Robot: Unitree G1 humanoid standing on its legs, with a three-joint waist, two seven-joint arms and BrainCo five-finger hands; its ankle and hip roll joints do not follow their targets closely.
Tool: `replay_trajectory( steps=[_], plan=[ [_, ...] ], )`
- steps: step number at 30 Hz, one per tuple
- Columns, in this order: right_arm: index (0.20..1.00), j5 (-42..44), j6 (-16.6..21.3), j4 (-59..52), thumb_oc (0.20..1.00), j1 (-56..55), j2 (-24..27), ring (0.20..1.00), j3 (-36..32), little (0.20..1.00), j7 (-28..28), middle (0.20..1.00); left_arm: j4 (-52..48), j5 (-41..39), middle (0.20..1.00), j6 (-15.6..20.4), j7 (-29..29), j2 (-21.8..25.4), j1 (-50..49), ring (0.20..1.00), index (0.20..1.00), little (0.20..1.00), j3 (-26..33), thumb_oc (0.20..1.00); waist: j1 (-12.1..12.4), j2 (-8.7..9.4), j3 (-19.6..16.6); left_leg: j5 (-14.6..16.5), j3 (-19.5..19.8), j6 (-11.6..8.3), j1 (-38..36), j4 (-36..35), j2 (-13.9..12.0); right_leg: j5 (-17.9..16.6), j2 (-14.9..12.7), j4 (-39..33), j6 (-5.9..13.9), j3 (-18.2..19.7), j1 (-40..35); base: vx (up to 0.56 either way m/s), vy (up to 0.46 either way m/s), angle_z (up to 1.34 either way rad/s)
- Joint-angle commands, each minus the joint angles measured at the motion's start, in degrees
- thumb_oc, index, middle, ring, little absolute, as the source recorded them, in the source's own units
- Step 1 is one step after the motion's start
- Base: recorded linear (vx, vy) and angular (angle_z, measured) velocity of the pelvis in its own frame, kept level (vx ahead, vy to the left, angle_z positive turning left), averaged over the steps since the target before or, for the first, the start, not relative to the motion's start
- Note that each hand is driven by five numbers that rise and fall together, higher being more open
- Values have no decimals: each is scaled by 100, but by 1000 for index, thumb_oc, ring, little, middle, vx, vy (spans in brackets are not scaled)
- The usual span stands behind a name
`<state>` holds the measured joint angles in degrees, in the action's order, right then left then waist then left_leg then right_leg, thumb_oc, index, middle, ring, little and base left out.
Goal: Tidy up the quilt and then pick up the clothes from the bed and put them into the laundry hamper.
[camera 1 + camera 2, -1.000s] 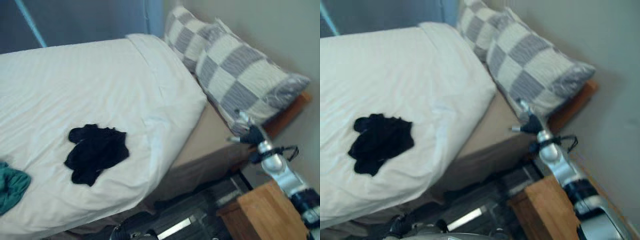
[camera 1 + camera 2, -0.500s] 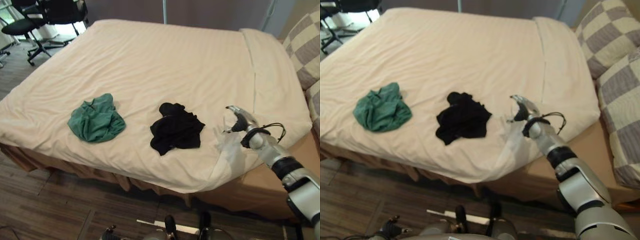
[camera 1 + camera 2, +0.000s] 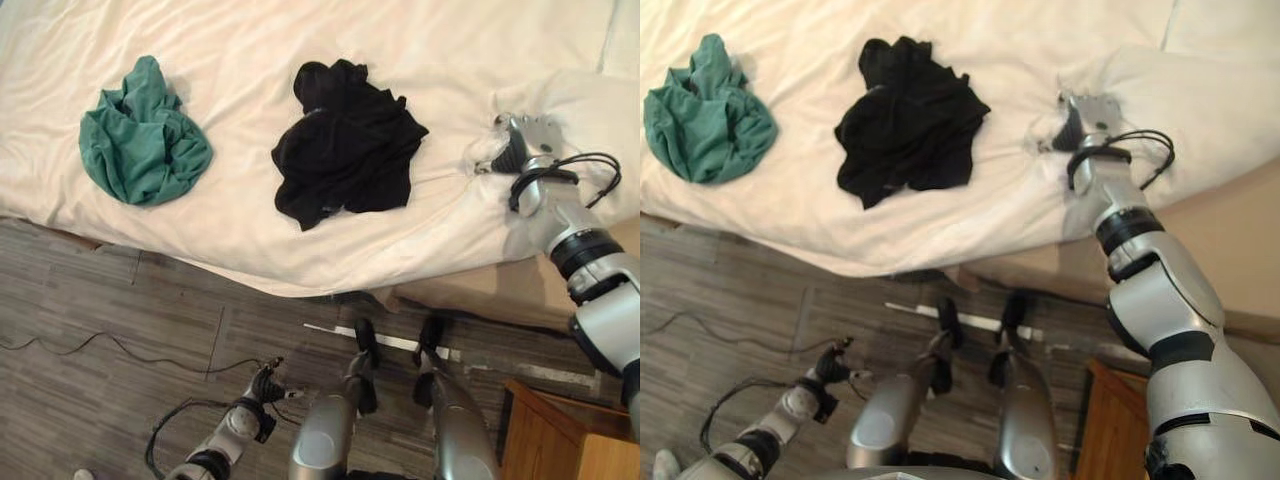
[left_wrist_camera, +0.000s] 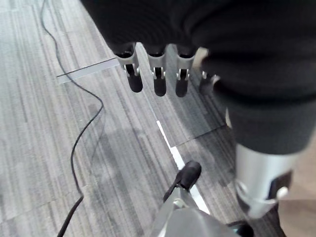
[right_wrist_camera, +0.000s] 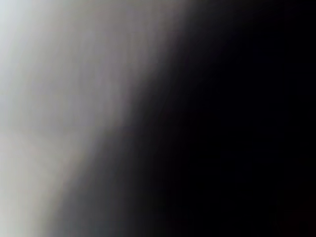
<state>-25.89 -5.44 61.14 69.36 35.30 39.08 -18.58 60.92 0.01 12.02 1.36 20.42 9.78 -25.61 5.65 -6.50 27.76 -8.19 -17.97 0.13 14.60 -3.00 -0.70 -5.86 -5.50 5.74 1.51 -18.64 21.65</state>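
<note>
Right hand (image 3: pixel 520 150) rests on the bunched quilt (image 3: pixel 560 100), arm outstretched.

Below me the floor (image 3: pixel 120 330) is grey wood-grain planking with a pale strip (image 3: pixel 385 341) lying across it near the bed's edge. A tan bed base (image 3: pixel 1200 250) shows on my right. A brown wooden cabinet (image 3: pixel 560 440) stands on the floor at my lower right.
</note>
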Motion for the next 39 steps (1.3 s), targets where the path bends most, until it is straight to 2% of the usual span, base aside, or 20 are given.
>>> replay_trajectory(
  steps=[1,6,9,10,12,13,15,16,17,18,19,20,24,28,30,33,34,35,37,39],
  plan=[
    [200,574,-374,809,200,-44,1011,200,289,200,131,200,-3,-126,1000,120,91,155,6,1000,1000,1000,-127,1000,83,101,92,472,607,-473,-328,69,-357,628,-238,111,270,-34,-492,-30,47,-3],
    [200,1650,-46,150,200,-660,1277,200,-277,200,-98,200,31,-194,1000,398,54,144,-51,1000,1000,1000,31,1000,-200,281,-67,590,374,-517,-642,67,-480,631,-262,12,278,94,-702,-9,64,4],
    [200,2003,-14,-453,200,-1597,1329,200,-982,200,-258,200,-32,-203,1000,362,35,77,-73,1000,1000,1000,179,1000,-402,445,-269,641,218,-536,-852,67,-599,582,-249,-156,296,227,-928,61,66,1],
    [200,2257,-13,-757,200,-2374,1263,200,-1495,200,-347,200,-113,-165,1000,265,22,18,-99,1000,1000,1000,298,1000,-529,578,-431,642,121,-545,-1017,59,-679,506,-239,-336,322,304,-1160,107,23,-26],
    [200,2369,-35,-871,200,-2779,1186,200,-1758,200,-379,200,-131,-119,1000,226,17,-18,-119,1000,1000,1000,355,1000,-592,649,-529,644,79,-544,-1108,49,-716,466,-225,-429,334,344,-1286,134,5,-15],
    [200,2660,-102,-994,200,-3457,1036,200,-2200,200,-403,200,-139,-62,1000,147,15,-75,-175,1000,1000,1000,434,1000,-698,767,-712,663,23,-539,-1276,40,-767,418,-196,-582,352,421,-1518,141,-7,-8],
    [200,2764,-93,-1014,200,-3739,976,200,-2374,200,-375,200,-135,-16,1000,128,13,-84,-209,1000,1000,1000,456,1000,-726,811,-777,670,-1,-537,-1361,19,-776,396,-183,-643,359,444,-1610,112,3,-14],
    [200,3192,-89,-969,200,-4082,859,200,-2591,200,-363,200,-113,46,1000,88,12,-102,-251,1000,1000,1000,487,1000,-772,859,-880,677,-27,-538,-1480,-21,-790,364,-172,-739,372,476,-1744,162,26,-27],
    [511,3882,-40,-869,511,-4443,692,511,-2857,511,-433,511,-49,127,1000,27,13,-136,-313,1000,1000,1000,522,1000,-821,911,-1016,680,-59,-545,-1623,-77,-803,318,-154,-865,386,526,-1901,172,27,-23],
    [511,3970,0,-832,511,-4532,656,511,-2944,511,-424,511,-26,135,1000,15,13,-145,-332,1000,1000,1000,532,1000,-832,923,-1050,682,-70,-546,-1658,-89,-805,309,-149,-889,389,539,-1936,170,27,-22],
    [1000,4326,6,-755,1000,-4709,583,1000,-3127,1000,-394,1000,32,143,1000,-12,14,-168,-379,1000,1000,1000,554,1000,-862,949,-1127,693,-94,-549,-1722,-102,-813,288,-140,-936,398,565,-2003,187,27,-16],
    [1000,4792,161,-507,1000,-5102,428,1000,-3648,1000,-253,1000,154,160,1000,-62,20,-217,-485,1000,1000,1000,606,1000,-914,995,-1281,726,-131,-541,-1860,-140,-818,266,-112,-1010,408,628,-2131,184,29,-27],
    [1000,5521,273,27,1000,-5602,246,1000,-4558,1000,-29,1000,435,296,1000,-167,-2,-307,-609,1000,1000,1000,713,1000,-976,1063,-1523,797,-177,-531,-2045,-190,-814,281,-72,-1074,420,702,-2316,143,28,-19],
    [1000,5824,495,241,1000,-5900,380,1000,-5236,1000,-206,1000,648,382,1000,-330,-11,-343,-694,1000,1000,1000,814,1000,-995,1151,-1663,835,-203,-520,-2132,-200,-811,291,-63,-1074,450,703,-2410,78,16,-6],
    [1000,5406,907,86,1000,-6020,627,1000,-5544,1000,-517,1000,736,415,1000,-411,-31,-360,-770,1000,1000,1000,827,1000,-993,1194,-1671,892,-198,-515,-2215,-200,-792,319,-58,-1074,481,678,-2506,67,12,-20],
    [1000,5051,1118,-307,1000,-5993,787,1000,-5558,1000,-594,1000,706,402,1000,-468,-48,-356,-823,1000,1000,1000,809,1000,-990,1214,-1672,896,-196,-503,-2214,-200,-765,316,-60,-1074,483,671,-2507,28,7,-12],
    [1000,4774,1401,-775,1000,-5929,896,1000,-5444,1000,-474,1000,664,425,1000,-495,-93,-342,-883,1000,1000,1000,811,1000,-992,1220,-1656,908,-199,-495,-2222,-200,-753,318,-66,-1074,493,666,-2510,6,-3,-3],
    [664,4590,1306,-1505,664,-5795,1024,664,-5281,664,-390,664,605,425,1000,-481,-111,-321,-943,1000,1000,1000,804,1000,-993,1209,-1621,934,-199,-483,-2228,-200,-739,339,-67,-1074,509,680,-2510,5,-4,-5],
    [200,4424,1398,-2102,200,-5581,1125,200,-5027,200,-111,200,563,441,1000,-471,-132,-291,-968,1000,1000,1000,800,1000,-980,1202,-1587,942,-194,-467,-2207,-200,-729,347,-67,-1074,515,692,-2482,4,-13,-7],
    [200,4235,1437,-2640,200,-5243,1206,200,-4727,200,196,200,494,470,1000,-499,-160,-240,-947,1000,1000,1000,788,1000,-960,1204,-1542,925,-195,-447,-2151,-200,-714,330,-72,-1074,515,717,-2413,-7,-56,-5]
  ],
)
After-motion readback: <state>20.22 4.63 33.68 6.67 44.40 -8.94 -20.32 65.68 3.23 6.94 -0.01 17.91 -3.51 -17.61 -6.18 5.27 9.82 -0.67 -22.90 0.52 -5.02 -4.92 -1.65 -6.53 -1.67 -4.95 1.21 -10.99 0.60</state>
